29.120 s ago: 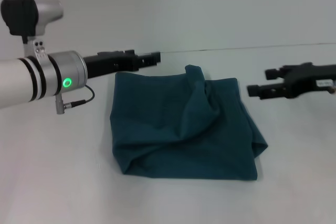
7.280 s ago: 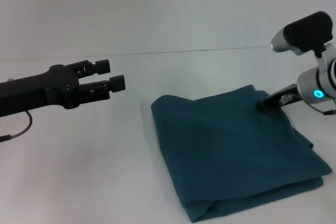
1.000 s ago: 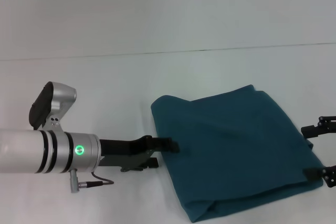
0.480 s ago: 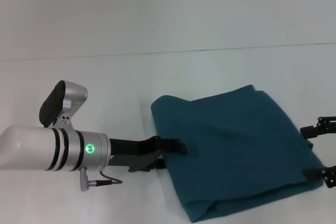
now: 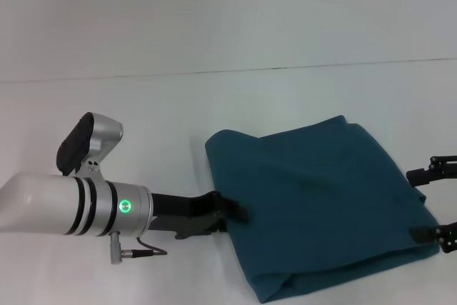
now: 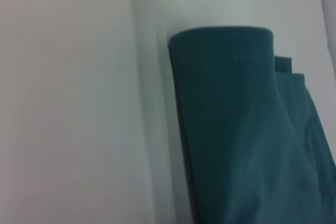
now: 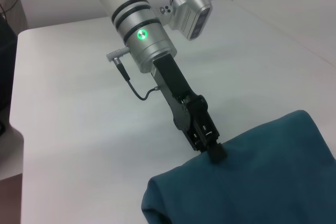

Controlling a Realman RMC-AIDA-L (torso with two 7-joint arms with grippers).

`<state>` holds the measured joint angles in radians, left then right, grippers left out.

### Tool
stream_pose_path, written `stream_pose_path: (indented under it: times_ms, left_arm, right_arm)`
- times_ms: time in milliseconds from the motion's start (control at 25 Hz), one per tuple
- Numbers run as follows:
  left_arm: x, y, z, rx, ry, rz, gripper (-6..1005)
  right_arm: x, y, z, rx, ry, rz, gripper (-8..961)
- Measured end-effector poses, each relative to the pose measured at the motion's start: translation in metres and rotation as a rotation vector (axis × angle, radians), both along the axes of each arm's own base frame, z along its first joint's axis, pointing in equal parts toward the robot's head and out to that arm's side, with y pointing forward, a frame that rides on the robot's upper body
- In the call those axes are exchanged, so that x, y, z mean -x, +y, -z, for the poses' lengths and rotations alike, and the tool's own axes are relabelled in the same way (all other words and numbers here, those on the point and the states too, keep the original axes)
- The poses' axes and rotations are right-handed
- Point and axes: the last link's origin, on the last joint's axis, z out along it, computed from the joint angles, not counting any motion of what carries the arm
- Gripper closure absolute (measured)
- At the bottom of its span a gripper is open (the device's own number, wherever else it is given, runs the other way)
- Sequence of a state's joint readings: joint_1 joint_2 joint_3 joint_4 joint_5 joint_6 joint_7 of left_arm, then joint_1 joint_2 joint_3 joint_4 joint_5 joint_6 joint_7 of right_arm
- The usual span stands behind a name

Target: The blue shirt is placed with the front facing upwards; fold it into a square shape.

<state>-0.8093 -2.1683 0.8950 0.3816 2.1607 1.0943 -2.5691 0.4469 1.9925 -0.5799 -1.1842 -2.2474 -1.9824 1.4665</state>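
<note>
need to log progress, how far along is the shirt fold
Mostly done: the blue shirt already lies as a compact, roughly square stack of layers on the white table, no sleeves or collar showing. In hand: the left gripper is at the stack's left edge, seemingly tidying it; the right gripper sits open by the right edge. Left: squaring the edges, still a bit skewed, then pulling both arms away.

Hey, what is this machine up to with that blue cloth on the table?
It is a two-armed robot folding a blue shirt on a white table. The shirt already lies folded into a thick, roughly square bundle. The left gripper has reached in low to the bundle's left edge, with its fingers at the cloth. The right gripper waits at the bundle's right edge, fingers spread open, holding nothing. Whether the left one is gripping the fabric or only touching it cannot be made out.
</note>
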Motion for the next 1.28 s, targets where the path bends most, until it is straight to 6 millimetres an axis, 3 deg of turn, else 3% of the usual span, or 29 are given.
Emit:
stream_pose_path:
  times_ms: [560,760,1280]
  left_arm:
    - [-0.002,0.004,-0.003,-0.018,-0.002,0.013,919]
    - [0.0,0.006,-0.007,-0.037,0.001,0.015,929]
    - [0.023,0.016,-0.045,-0.179,0.029,0.007,931]
  right_arm:
    - [0.0,0.005,0.002,-0.017,-0.001,-0.005,22]
    - [0.002,0.008,0.006,-0.025,0.005,-0.008,22]
    - [0.008,0.028,0.019,-0.07,0.024,-0.005,23]
